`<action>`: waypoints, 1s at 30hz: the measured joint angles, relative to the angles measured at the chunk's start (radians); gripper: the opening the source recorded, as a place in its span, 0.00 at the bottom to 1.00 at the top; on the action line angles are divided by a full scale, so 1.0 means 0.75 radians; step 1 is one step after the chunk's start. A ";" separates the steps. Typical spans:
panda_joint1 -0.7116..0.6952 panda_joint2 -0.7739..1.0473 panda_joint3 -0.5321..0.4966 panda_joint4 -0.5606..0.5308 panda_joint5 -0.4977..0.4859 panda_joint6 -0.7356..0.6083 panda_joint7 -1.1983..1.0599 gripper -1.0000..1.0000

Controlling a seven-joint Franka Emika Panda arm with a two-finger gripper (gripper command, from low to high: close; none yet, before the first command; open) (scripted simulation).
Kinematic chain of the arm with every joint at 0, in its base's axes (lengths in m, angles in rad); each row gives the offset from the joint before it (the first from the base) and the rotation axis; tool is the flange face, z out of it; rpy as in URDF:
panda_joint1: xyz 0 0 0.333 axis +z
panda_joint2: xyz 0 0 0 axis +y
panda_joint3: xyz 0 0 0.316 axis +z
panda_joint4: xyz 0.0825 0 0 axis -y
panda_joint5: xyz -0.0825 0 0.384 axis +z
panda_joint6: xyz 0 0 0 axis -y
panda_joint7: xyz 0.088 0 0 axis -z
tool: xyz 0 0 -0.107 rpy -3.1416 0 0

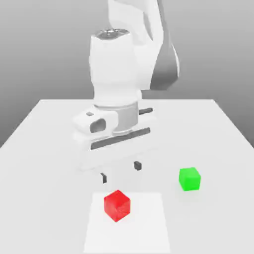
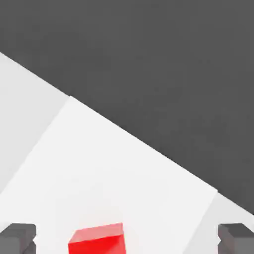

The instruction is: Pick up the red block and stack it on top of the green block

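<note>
We see the gripper (image 1: 120, 171) wide open, its two dark fingertips well apart and nothing held between them. It hangs above the table (image 1: 44, 163), hand pointing down, just beyond the red block (image 1: 117, 205) in the exterior view, without touching it. The arm (image 1: 113, 64) comes down from above, white with grey parts, and the wide hand sits slantwise to the table's edges.

We find the red block on a white patch (image 1: 141, 233), near that patch's far edge and toward the exterior view's left. The block is turned so that one upright edge faces us, and its faces are plain bright red. The patch is a flat, four-sided area, brighter than the pale grey table around it, and reaches to the near side of the exterior view.

We see the green block (image 1: 189, 179) on the table, off the patch, toward the exterior view's right and farther from us than the red block. The two blocks stand well apart, about alike in size, with nothing on top of either.

In the hand view, we look down on part of the red block, between the lines of the two spread fingertips, with a dark area beyond the table's edge.
</note>
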 joint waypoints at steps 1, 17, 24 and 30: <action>-0.002 0.041 -0.001 -0.017 -0.010 0.030 -0.025 0.50; -0.122 0.383 0.174 0.012 0.215 0.306 -0.223 0.00; -0.059 0.145 0.062 -0.023 0.019 0.110 -0.080 0.00; 0.087 -0.032 0.177 -0.102 0.009 0.000 -0.293 0.00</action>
